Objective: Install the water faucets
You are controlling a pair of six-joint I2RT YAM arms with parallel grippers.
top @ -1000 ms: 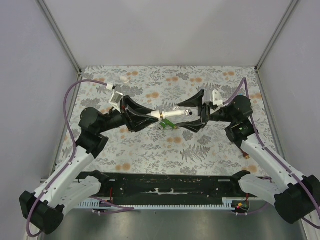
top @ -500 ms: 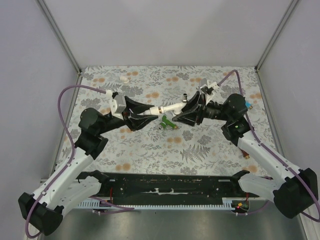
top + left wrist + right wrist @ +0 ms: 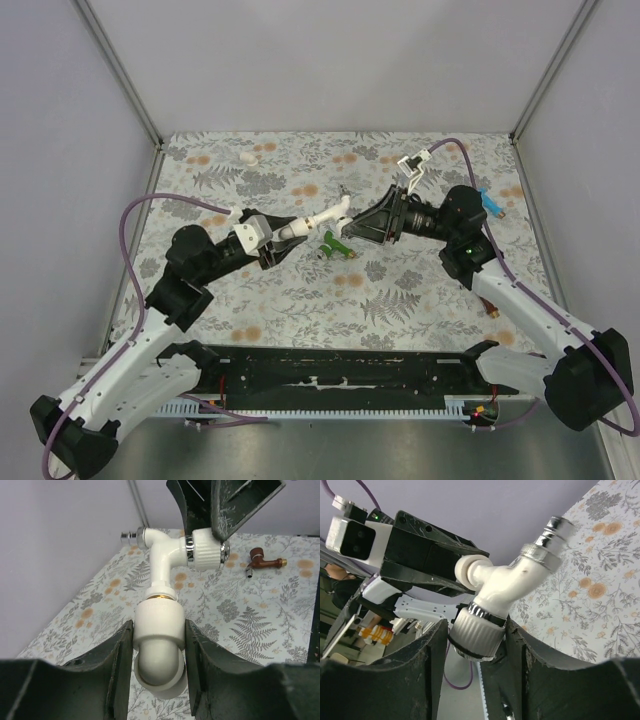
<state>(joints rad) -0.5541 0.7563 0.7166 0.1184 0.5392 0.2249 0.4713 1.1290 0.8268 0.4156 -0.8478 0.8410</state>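
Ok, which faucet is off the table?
The white faucet, held aloft: right pincer on its cap, left pincer on the fitting; green faucet and brown faucet lie on the mat.

White faucet (image 3: 161,565), green faucet (image 3: 335,243) and reddish-brown faucet (image 3: 262,561) contrast with the table's (image 3: 400,290) grey ferns and orange blooms.

Right gripper (image 3: 476,637) flanked the ribbed cap of the white faucet (image 3: 510,582), apparently clamping it. Faucet's other end met a white fitting (image 3: 465,568) in the left gripper (image 3: 471,575); chrome tip blurred.
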